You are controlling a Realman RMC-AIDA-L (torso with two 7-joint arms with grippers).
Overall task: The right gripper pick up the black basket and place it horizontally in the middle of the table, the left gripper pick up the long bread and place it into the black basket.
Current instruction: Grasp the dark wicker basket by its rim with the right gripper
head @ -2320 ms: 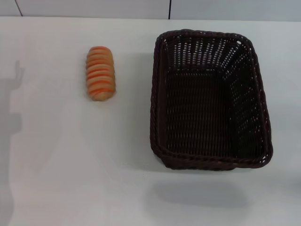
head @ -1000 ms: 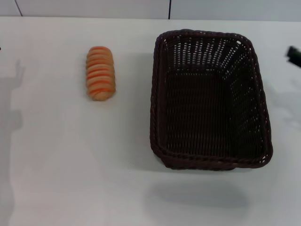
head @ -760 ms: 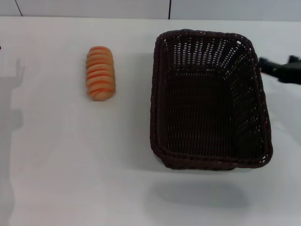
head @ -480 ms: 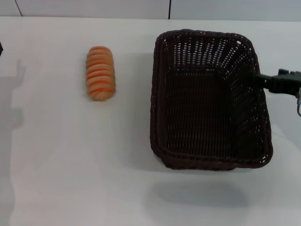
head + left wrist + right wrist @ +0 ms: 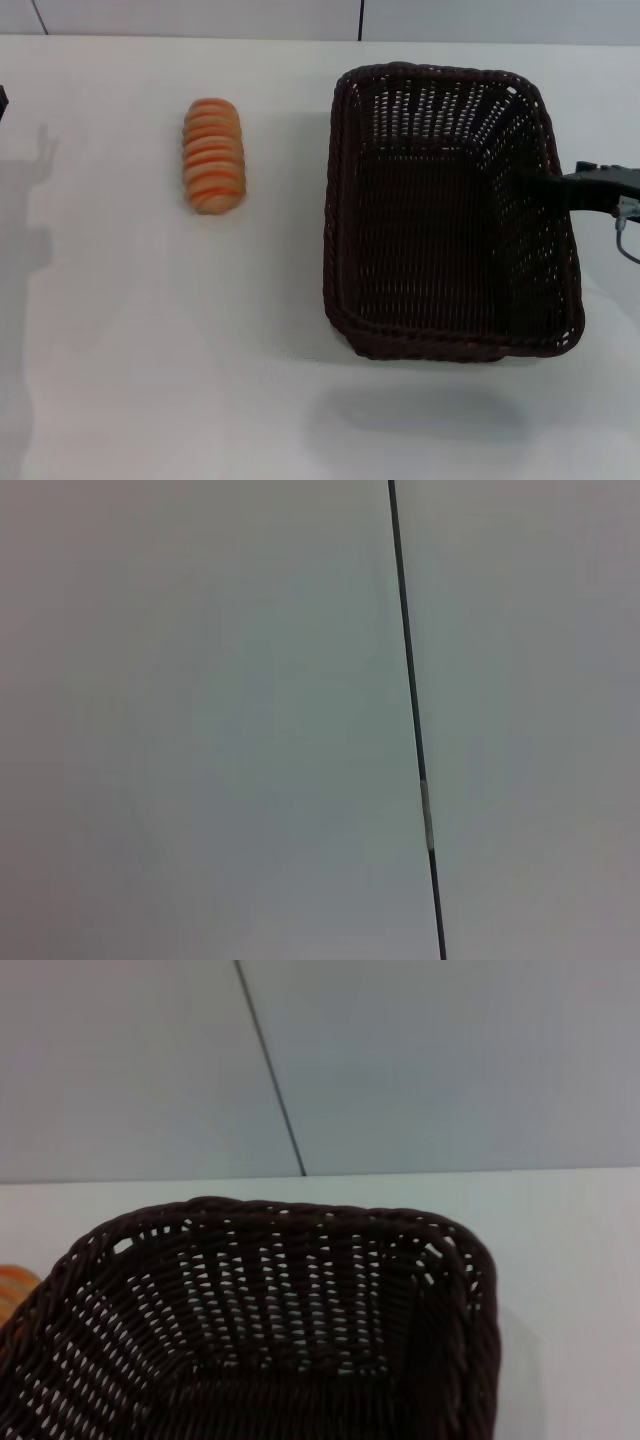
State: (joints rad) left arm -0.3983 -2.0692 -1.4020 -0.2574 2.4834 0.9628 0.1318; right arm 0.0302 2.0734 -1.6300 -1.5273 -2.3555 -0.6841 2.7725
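Note:
The black basket (image 5: pixel 338 240) stands lengthwise on the right half of the white table (image 5: pixel 150 350). My right gripper (image 5: pixel 548 188) reaches in from the right edge, and its black fingers lie across the middle of the basket's right rim, with the tip over the inside wall. The right wrist view looks into the basket (image 5: pixel 270 1310) from that side. The long bread (image 5: pixel 213 155), banded orange and tan, lies on the table to the left of the basket, apart from it. A sliver of it shows in the right wrist view (image 5: pixel 12 1285). Only a dark sliver of my left gripper (image 5: pixel 2 100) shows at the left edge.
A grey panelled wall (image 5: pixel 360 18) runs behind the table's far edge. The left wrist view shows only that wall with a dark seam (image 5: pixel 412 720). A grey cable (image 5: pixel 625 235) hangs from the right arm beside the basket.
My right gripper has come in from the right edge and moved left until it reaches over the basket's right rim. The basket has shifted very slightly. The bread has not moved.

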